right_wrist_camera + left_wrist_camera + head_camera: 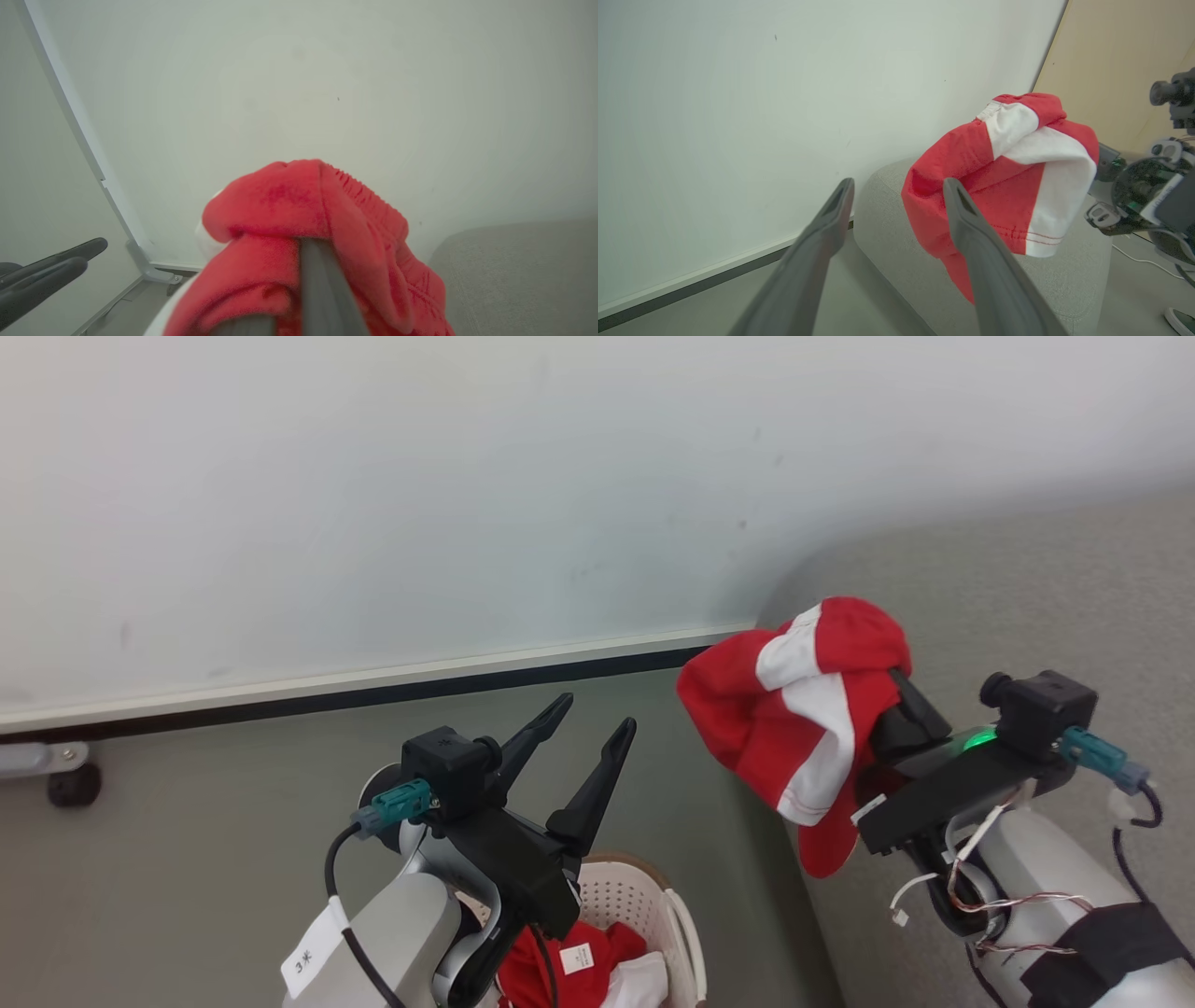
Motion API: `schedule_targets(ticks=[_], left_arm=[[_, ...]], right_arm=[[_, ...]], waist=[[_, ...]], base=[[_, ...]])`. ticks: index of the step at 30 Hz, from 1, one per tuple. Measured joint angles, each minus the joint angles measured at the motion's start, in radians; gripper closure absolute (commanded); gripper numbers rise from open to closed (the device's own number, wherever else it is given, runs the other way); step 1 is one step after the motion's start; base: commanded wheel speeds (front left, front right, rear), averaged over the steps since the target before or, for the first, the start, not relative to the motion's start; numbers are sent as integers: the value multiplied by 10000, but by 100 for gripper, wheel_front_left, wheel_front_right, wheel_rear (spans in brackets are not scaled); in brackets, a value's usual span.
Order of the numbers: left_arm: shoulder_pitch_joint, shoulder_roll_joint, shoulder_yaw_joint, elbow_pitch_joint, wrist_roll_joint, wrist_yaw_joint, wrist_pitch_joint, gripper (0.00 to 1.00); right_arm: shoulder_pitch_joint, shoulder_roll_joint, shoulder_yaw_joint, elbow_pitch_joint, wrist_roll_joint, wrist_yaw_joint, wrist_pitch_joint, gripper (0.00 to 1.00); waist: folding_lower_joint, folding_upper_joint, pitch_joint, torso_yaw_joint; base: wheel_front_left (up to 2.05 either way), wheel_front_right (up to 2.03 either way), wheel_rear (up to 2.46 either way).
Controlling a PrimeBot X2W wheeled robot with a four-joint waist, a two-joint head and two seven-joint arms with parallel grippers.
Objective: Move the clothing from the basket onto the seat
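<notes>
A red and white piece of clothing hangs in the air over the far-left corner of the grey seat, bunched around my right gripper, which is shut on it. In the right wrist view the fabric wraps over one dark finger. My left gripper stands open and holds nothing, raised above the cream basket, where more red clothing with a white label lies. From the left wrist view the open gripper points at the hanging garment and the seat.
A pale wall with a white and black baseboard runs behind the grey floor. A caster wheel sits at the far left. A light wooden panel stands beyond the seat. My left gripper's fingers show at the right wrist view's left edge.
</notes>
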Motion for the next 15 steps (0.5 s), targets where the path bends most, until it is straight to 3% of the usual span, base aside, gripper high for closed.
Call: schedule_targets(ticks=[15], left_arm=[[374, 472, -226, -1030, 228, 0, -84, 0]], right_arm=[[1479, -1011, -1300, -2677, -849, -763, -44, 100]], waist=[[0, 0, 116, -1836]], base=[[0, 0, 0]])
